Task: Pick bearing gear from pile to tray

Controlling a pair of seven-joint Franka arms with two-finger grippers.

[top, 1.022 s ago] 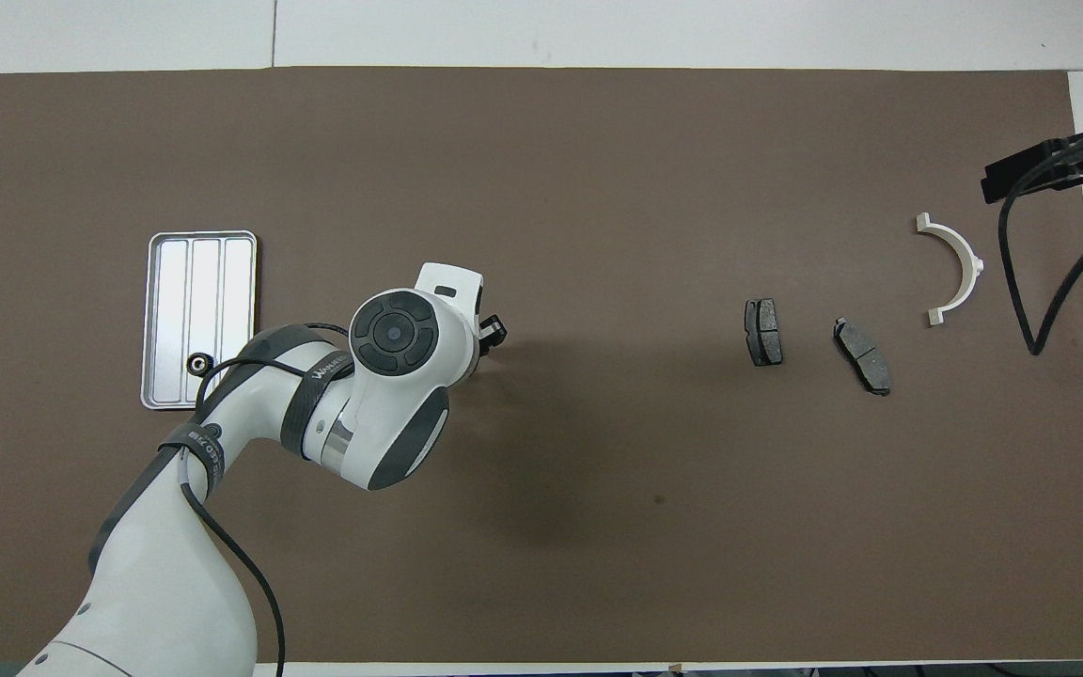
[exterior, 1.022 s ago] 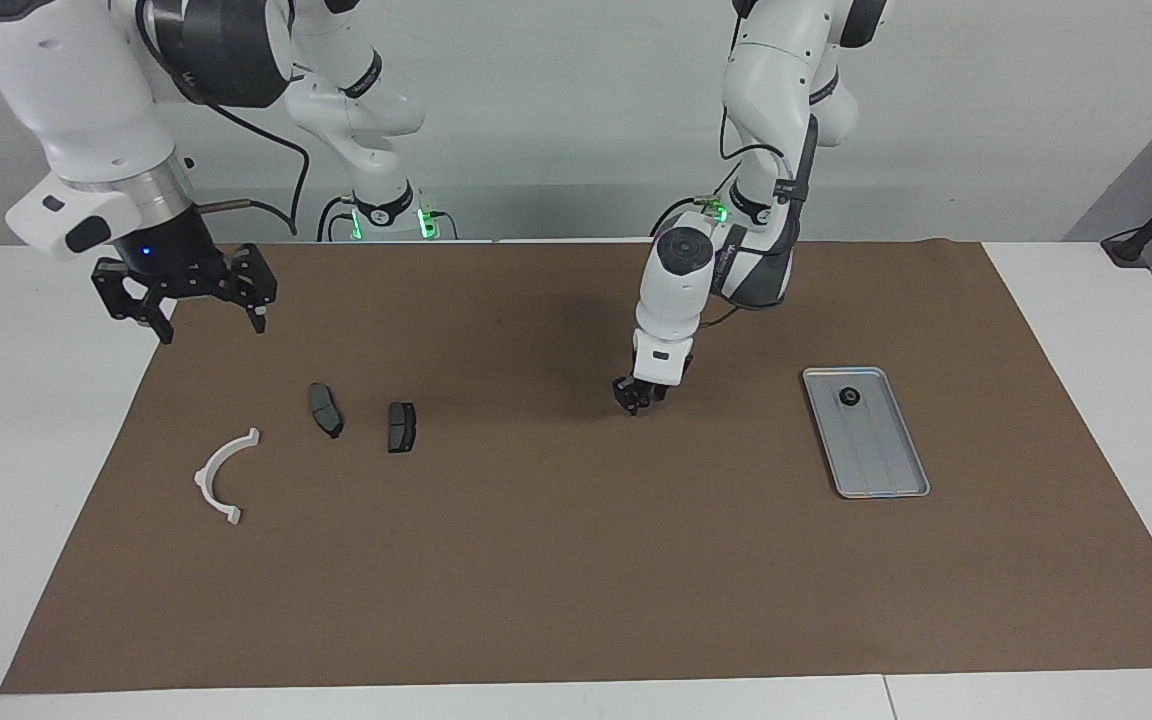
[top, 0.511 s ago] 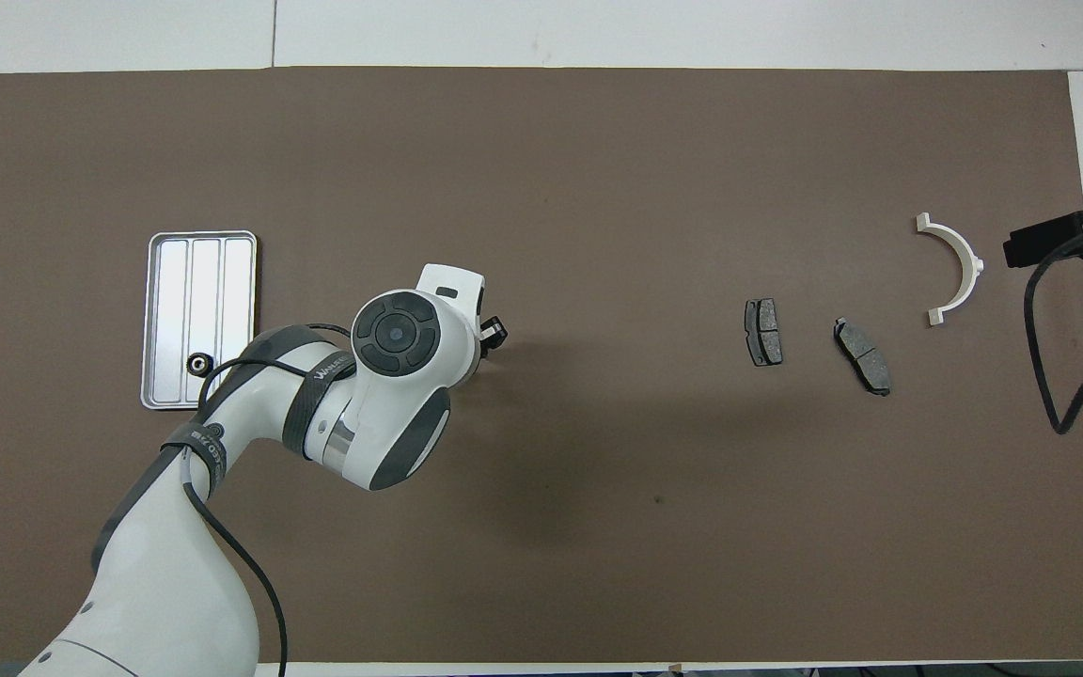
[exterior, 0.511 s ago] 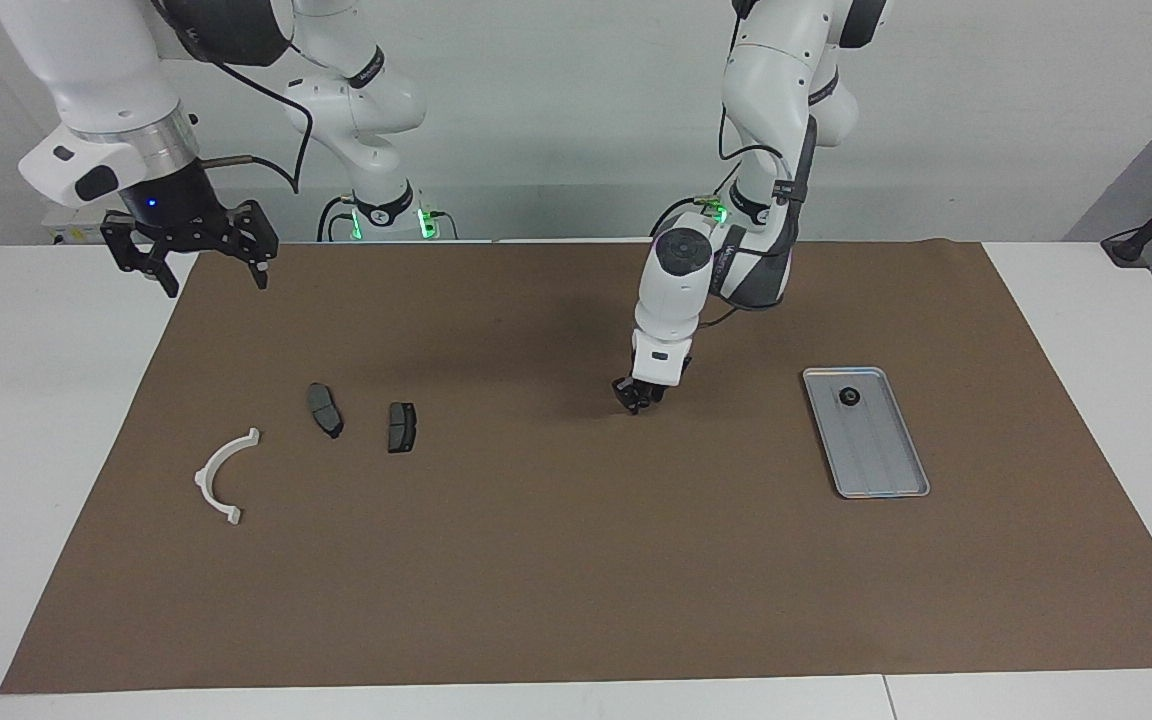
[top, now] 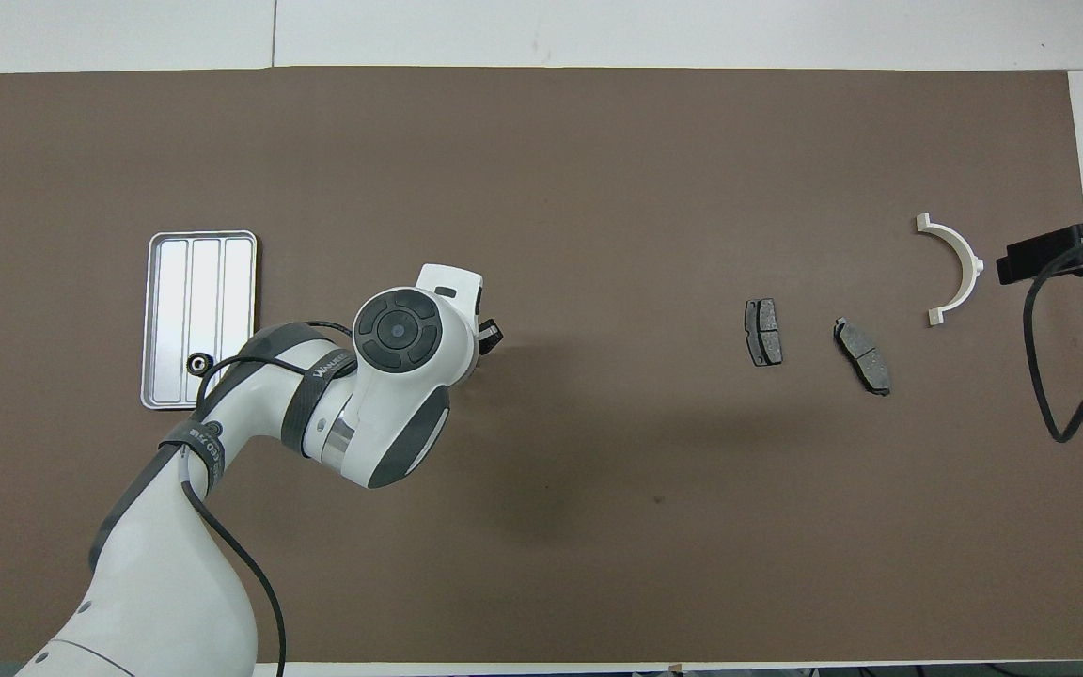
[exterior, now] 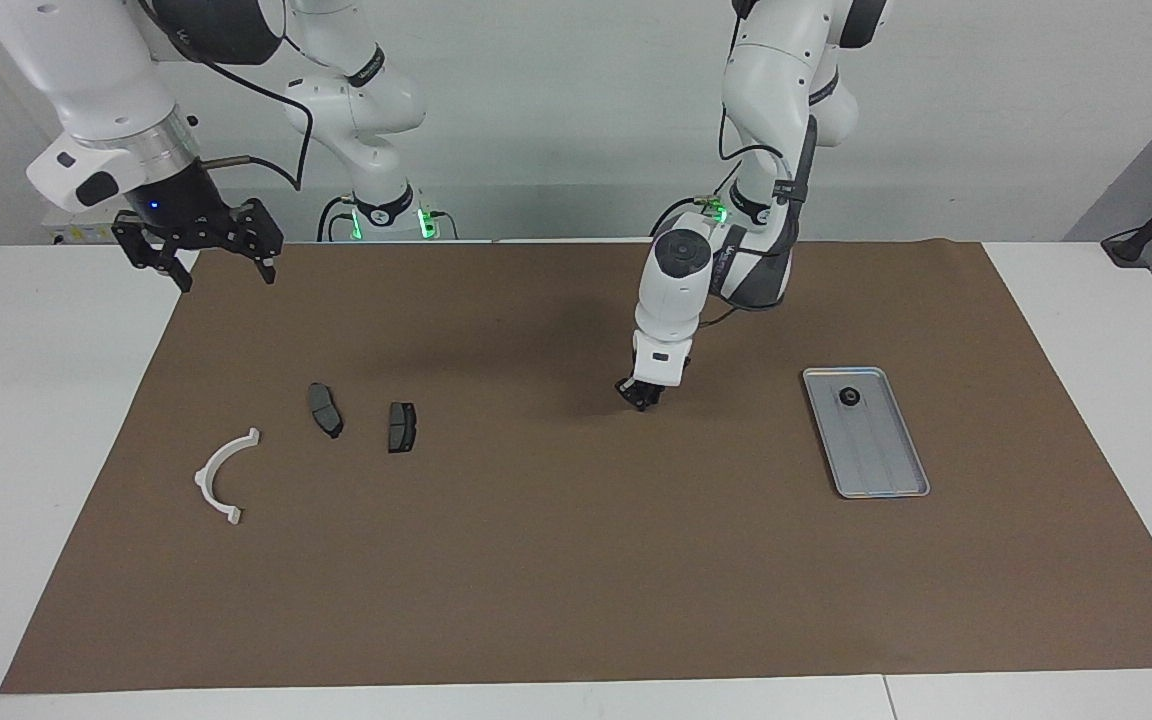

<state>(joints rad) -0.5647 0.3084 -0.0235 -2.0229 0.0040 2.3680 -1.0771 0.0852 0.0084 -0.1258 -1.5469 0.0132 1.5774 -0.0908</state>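
Observation:
My left gripper is down at the brown mat near its middle, fingertips slightly apart; whether a bearing gear sits between them is hidden. From overhead the wrist covers most of this gripper. The silver tray lies toward the left arm's end, with one small black round gear in its corner nearest the robots. The pile lies toward the right arm's end: a white half-ring bracket and two dark brake pads. My right gripper hangs open in the air over the mat's corner.
The brown mat covers most of the white table. A black cable from the right arm loops over the mat's edge beside the bracket.
The left gripper's fingers have closed at the mat, staying in place. The right gripper has drawn back a little at the same height toward the mat's corner.

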